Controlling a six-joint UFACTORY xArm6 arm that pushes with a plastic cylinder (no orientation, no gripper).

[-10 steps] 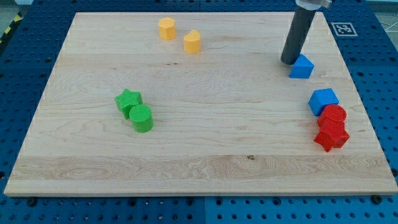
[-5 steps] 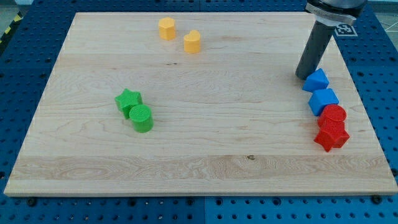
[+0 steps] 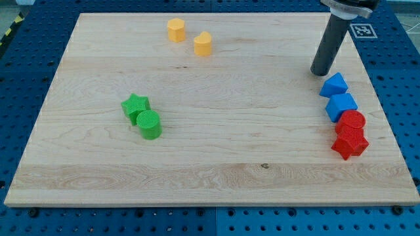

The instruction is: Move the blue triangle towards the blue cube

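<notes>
The blue triangle lies at the view's right, touching the top edge of the blue cube just below it. My tip rests on the board a little up and left of the blue triangle, with a small gap between them. The dark rod rises from there to the view's top right.
A red cylinder and a red star sit right below the blue cube, near the wooden board's right edge. A green star and a green cylinder are at the left. Two yellow blocks are at the top.
The tip pushed the blue triangle down and to the right until it met the blue cube. It then drew back slightly up and left, off the triangle.
</notes>
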